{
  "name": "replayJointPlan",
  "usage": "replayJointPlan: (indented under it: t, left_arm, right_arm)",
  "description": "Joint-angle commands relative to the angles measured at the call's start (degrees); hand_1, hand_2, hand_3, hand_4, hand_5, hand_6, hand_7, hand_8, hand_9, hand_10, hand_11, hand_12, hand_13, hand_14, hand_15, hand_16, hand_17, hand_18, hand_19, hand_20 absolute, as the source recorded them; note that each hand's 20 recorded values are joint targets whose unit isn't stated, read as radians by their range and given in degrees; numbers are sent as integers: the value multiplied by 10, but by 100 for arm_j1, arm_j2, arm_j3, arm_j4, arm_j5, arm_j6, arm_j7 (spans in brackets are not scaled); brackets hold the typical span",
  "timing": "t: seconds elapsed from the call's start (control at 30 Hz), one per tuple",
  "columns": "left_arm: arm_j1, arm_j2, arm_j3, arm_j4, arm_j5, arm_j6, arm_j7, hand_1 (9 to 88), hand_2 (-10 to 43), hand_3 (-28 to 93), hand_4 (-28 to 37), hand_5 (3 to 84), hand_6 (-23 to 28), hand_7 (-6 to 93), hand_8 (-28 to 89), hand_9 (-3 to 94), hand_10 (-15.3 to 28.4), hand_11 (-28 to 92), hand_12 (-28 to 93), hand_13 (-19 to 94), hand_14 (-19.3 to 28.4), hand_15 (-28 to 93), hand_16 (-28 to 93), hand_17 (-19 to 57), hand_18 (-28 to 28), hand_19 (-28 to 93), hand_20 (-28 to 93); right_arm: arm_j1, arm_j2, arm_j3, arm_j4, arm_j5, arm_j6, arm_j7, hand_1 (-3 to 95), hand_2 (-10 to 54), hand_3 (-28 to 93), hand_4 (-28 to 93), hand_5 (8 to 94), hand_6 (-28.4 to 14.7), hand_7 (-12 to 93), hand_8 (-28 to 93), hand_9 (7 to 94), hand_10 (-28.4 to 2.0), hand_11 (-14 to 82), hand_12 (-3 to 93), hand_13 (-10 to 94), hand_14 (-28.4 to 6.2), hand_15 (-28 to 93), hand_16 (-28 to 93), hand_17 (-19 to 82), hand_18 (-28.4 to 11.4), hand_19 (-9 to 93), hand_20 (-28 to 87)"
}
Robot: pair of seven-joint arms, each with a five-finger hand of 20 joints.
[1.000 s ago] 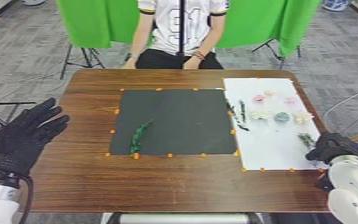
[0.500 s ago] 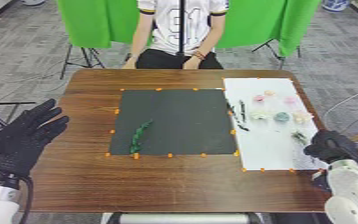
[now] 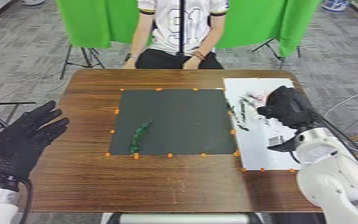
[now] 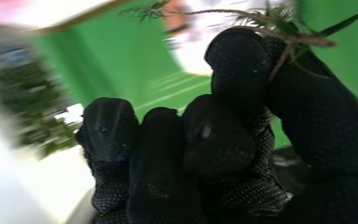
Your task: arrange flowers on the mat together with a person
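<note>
The left hand, gloved in black mesh, spreads open at the wood-grained desk's edge, a slender leafy sprig lies on the dark, squarish mat, and over the white sheet the right hand pinches a knobbly, feathery-leaved twig.

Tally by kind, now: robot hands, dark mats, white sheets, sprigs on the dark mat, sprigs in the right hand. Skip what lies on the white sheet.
Robot hands: 2 (left hand, right hand)
Dark mat: 1
White sheet: 1
Green sprig on the dark mat: 1
Held sprig: 1
Total: 6
</note>
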Motion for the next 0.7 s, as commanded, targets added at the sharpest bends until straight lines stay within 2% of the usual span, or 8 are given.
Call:
replayJointPlan:
  t: [0.03,0.23,0.33,0.53,0.6,0.7]
  left_arm:
    - [31,-50,87,-3,53,36,-87,266,3,709,-243,411,63,134,-76,326,139,210,140,274,166,368,7,-68,238,496,160]
    - [53,-109,161,-8,56,58,-120,266,4,708,-243,411,63,135,-76,326,139,209,140,274,166,368,7,-68,237,496,160]
    - [68,-95,153,-11,58,64,-110,266,4,707,-243,411,63,135,-76,326,139,209,140,274,165,367,7,-68,237,495,160]
    - [32,-90,185,6,62,47,-118,266,4,707,-242,411,63,133,-77,326,140,208,140,274,165,364,7,-68,237,495,160]
    - [7,-83,196,22,59,40,-148,266,4,707,-242,411,63,133,-76,326,140,208,141,274,165,364,7,-68,238,495,160]
    - [-2,-76,206,31,61,41,-135,267,4,706,-242,411,63,133,-76,326,140,209,141,274,165,365,8,-68,238,495,160]
  right_arm:
    - [1549,-787,-1618,474,-208,-664,-467,410,-95,810,-108,803,19,563,171,875,-74,687,458,840,-76,883,354,466,-230,932,529]
    - [1790,-1252,-2235,1015,-571,-849,-526,404,-95,813,-98,809,19,559,168,882,-80,679,447,843,-75,878,349,467,-228,932,527]
    - [1899,-1342,-2524,1280,-808,-1064,-489,401,-95,814,-97,811,20,556,170,884,-80,678,445,844,-76,877,347,468,-229,932,526]
    - [2163,-1439,-3174,1817,-1403,-854,-243,401,-95,814,-102,813,22,553,172,886,-81,676,442,847,-76,875,345,469,-230,932,524]
    - [2206,-1513,-3279,1906,-1556,-1006,-91,399,-95,816,-104,815,24,551,171,887,-80,676,441,848,-77,874,344,471,-231,932,524]
    - [2301,-1574,-3480,2086,-1817,-883,79,397,-95,816,-107,820,26,547,167,889,-79,676,439,851,-76,874,343,476,-230,932,525]
